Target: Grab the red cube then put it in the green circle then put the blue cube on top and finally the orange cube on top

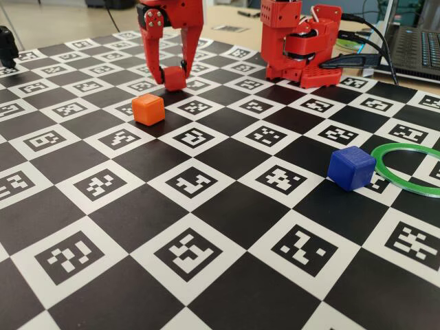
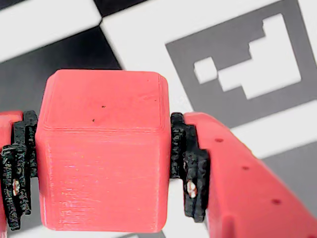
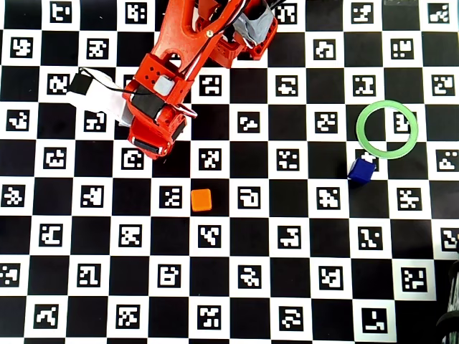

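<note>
My gripper (image 1: 172, 74) is shut on the red cube (image 1: 174, 79) at the far side of the mat, low over it. In the wrist view the red cube (image 2: 101, 153) fills the space between the black pads (image 2: 190, 168) of the gripper (image 2: 101, 171), which press both its sides. In the overhead view the arm (image 3: 161, 93) hides the red cube. The orange cube (image 1: 148, 108) (image 3: 201, 200) sits just in front of the gripper. The blue cube (image 1: 351, 167) (image 3: 361, 170) lies at the right, touching the rim of the green circle (image 1: 407, 146) (image 3: 360, 129), whose centre is empty.
The mat is a black-and-white checkerboard with printed markers. The arm's red base (image 1: 295, 48) stands at the back, with cables and a laptop (image 1: 419, 41) to its right. A small black object (image 1: 7, 45) stands at the far left edge.
</note>
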### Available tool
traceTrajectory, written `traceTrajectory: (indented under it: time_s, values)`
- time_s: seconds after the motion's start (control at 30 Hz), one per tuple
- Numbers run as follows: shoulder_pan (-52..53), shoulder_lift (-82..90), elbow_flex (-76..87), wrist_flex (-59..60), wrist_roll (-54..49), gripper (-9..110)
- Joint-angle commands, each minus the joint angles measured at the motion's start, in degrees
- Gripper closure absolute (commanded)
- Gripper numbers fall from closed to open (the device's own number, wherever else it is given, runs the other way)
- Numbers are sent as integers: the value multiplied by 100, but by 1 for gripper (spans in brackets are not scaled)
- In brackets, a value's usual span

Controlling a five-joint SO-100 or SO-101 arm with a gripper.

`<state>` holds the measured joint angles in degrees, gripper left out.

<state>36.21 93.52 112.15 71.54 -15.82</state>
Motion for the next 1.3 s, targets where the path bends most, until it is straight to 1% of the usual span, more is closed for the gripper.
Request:
traceTrajectory:
  time_s: [0.0,0.13,0.27,0.4,0.67,0.77,0.83,0.97,1.07,1.27]
  values:
    - [-431,677,-1125,773,18,94]
    - [-1397,853,-1951,1688,334,93]
    - [-2566,879,-2628,2250,1257,93]
    - [-3771,870,-3032,2443,2320,93]
    - [-6161,650,-3208,2716,4359,94]
    - [-6926,580,-3190,2549,5265,95]
    - [-7392,457,-3278,2399,5572,95]
    - [-8183,-281,-3929,2443,6012,96]
    - [-8569,-826,-4395,2355,6398,96]
    - [-8789,-1310,-4878,1960,6829,96]
